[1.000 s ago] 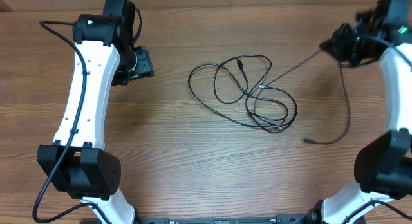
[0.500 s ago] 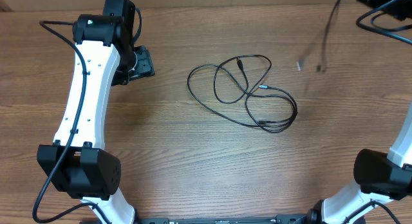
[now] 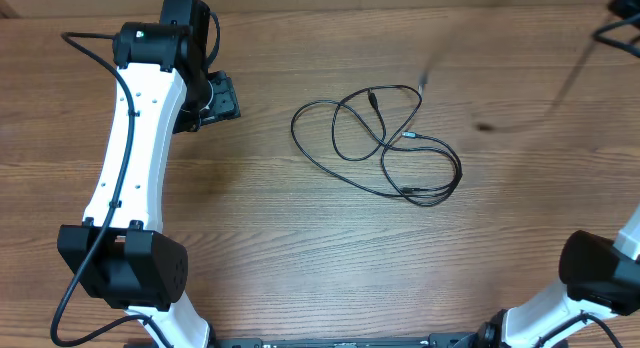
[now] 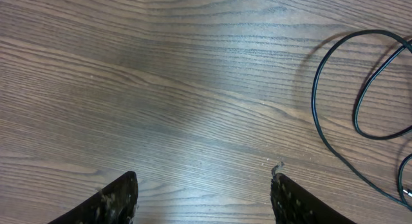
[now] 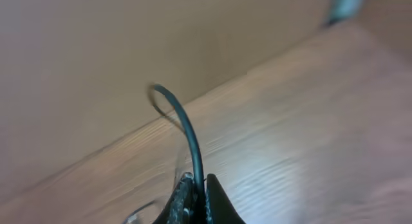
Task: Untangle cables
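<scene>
Overhead view: wood-grain table (image 3: 300, 248), brown, matte, with a soft sheen in places. A paler strip runs along its far edge.
Cables: thin black cables (image 3: 380, 138) lie flat on the table a little right of centre, between the two arms. Several loose loops overlap, crossing near the middle of the bundle. One small plug end points into the upper loop, and a silver tip shows near the crossing.
Left arm: white links with black joints (image 3: 135, 158), reaching from the near edge toward the far left of the table.
Left gripper: the left gripper (image 4: 203, 185) hangs over bare wood with jaws apart and nothing between them. It is well apart from the bundle. The nearest loops show only at the right edge of the left wrist view.
Right arm: black base joint (image 3: 600, 273) at the near right. The upper part runs out of the overhead view at the far right corner.
Right gripper: the right gripper (image 5: 196, 195) has its jaws together, clamped on one thin black cord.
Held cord: the held cord (image 5: 191, 143) rises from the fingers in an arc, clear of the table. The view is motion-blurred and its far end cannot be made out.
Room: plain beige wall (image 5: 77, 56) meets the table's far edge. Lighting is even and indoor.
</scene>
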Robot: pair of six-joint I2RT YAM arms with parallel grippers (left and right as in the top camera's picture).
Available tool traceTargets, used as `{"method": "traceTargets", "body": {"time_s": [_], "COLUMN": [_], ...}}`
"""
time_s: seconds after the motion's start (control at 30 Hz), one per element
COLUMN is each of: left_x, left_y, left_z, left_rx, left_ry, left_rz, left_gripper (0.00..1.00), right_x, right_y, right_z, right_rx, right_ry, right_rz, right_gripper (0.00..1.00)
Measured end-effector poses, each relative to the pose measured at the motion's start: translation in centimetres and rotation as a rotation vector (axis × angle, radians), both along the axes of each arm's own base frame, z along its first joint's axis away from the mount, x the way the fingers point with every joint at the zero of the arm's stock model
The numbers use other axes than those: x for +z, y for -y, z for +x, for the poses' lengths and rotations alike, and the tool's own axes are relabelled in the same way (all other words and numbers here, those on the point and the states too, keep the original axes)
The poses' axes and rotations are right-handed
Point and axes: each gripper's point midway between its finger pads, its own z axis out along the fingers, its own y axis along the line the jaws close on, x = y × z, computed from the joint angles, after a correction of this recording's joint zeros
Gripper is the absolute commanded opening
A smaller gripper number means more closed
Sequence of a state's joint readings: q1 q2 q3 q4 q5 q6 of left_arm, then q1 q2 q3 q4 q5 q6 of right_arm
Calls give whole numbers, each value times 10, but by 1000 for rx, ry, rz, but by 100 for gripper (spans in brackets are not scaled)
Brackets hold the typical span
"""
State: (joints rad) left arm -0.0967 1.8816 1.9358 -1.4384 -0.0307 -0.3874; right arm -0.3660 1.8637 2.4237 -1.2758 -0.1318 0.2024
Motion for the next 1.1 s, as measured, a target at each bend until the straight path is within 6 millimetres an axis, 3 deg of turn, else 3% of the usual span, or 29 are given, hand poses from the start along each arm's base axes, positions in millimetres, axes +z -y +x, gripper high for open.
{"method": "traceTargets", "body": {"time_s": [0.17,0.3,0.5,0.6,0.77,0.93,1.0,1.1], "left_x": [0,0,0,0,0,0,0,0], "left_y": [0,0,2,2,2,2,2,2], "left_z": [1,1,1,1,1,1,1,1], "left_rx": [2,4,1,1,1,1,1,1], "left_ry": [2,3,2,2,2,2,3,3], "left_rz": [-1,-2,-12,-13,-13,-13,-13,-13], "left_gripper": [66,66,66,66,66,67,68,70], "right_x": [-1,-3,-26,-39,-78,-113,-117,-118], "right_y": [45,67,66,69,79,73,61,32], "right_z": [-17,-29,-46,-47,-39,-31,-29,-26], "right_rx": [-148,-227,-257,-274,-295,-259,-197,-59], "right_ry": [-7,-18,-126,-164,-257,-335,-343,-351], "right_rz": [-10,9,53,57,73,144,182,238], "right_gripper": [4,6,6,6,7,28,46,60]}}
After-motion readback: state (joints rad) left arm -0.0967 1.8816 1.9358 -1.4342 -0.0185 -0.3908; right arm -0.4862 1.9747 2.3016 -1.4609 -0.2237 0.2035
